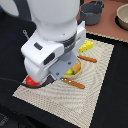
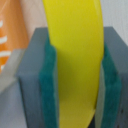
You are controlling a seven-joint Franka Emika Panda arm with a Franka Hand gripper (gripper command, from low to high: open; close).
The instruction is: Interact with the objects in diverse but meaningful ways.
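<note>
Though hidden outside behind the arm [image 1: 52, 42], wrist-view fingers [image 2: 49, 85] clamped on banana [image 2: 77, 60].

Toy foods on the woven mat, one of them gripped.

We see the yellow banana [image 2: 75, 60] clamped between the green pads [image 2: 49, 90], curving up smooth and glossy; in the exterior view only its yellow and green end [image 1: 70, 72] peeks out below the arm. The red tomato [image 1: 31, 81] lies at the mat's edge toward the exterior view's left, half hidden. The yellow cheese [image 1: 86, 46] sits apart, toward the mat's far side.
</note>
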